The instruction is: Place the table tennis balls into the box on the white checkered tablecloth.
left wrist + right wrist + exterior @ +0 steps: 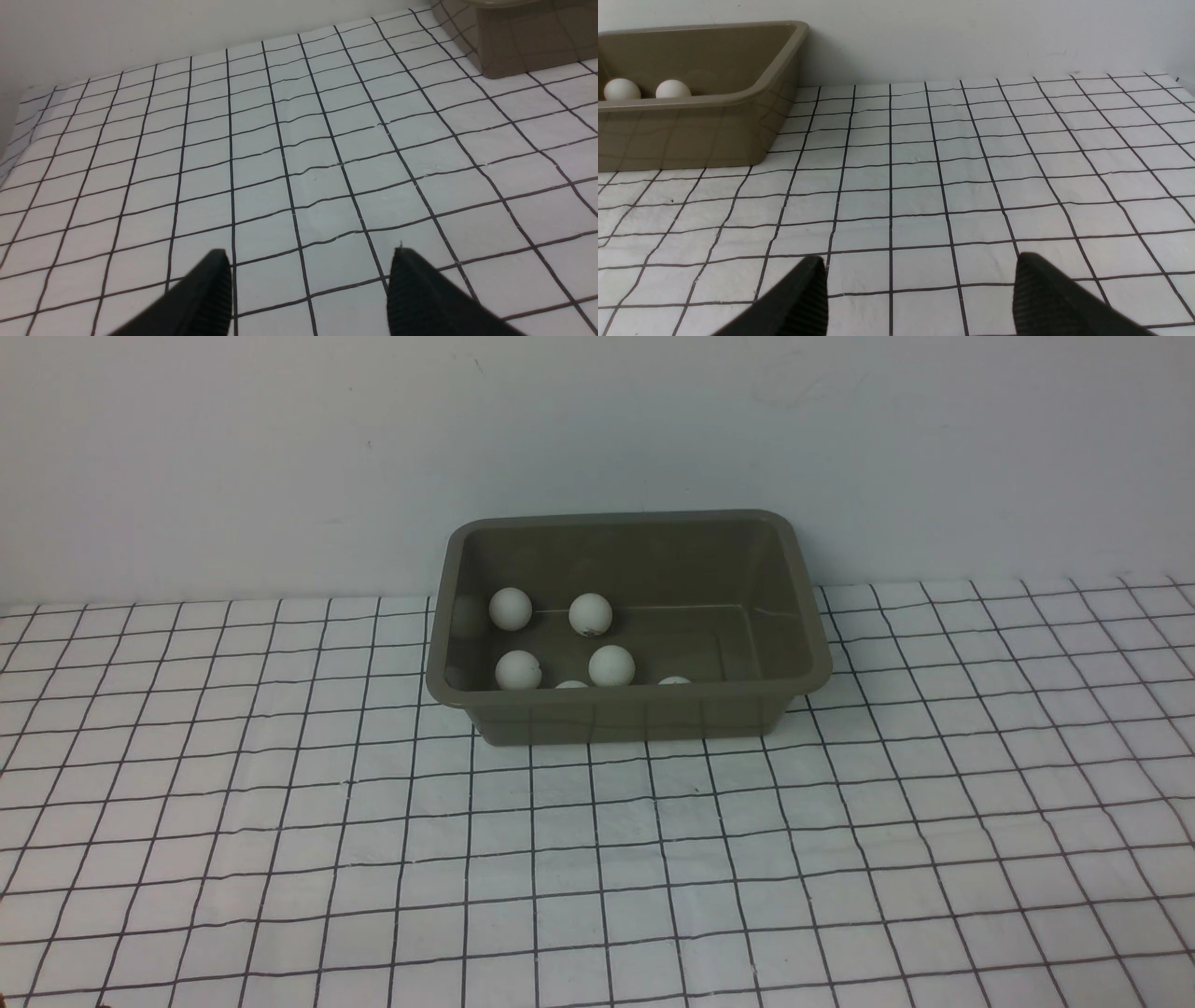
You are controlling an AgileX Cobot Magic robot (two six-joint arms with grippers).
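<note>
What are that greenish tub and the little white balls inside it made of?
The tub looks like moulded plastic: its glossy walls mirror the cloth's grid lines. The balls look like matte, lightweight plastic: smooth, evenly white, without shine. The cloth seems to be thin fabric, since it wrinkles.

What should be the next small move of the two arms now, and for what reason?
Probably none beyond holding both arms back: six table tennis balls show inside the box, none on the white checkered tablecloth in any view. The left gripper and right gripper are open and empty, so the job looks done.
</note>
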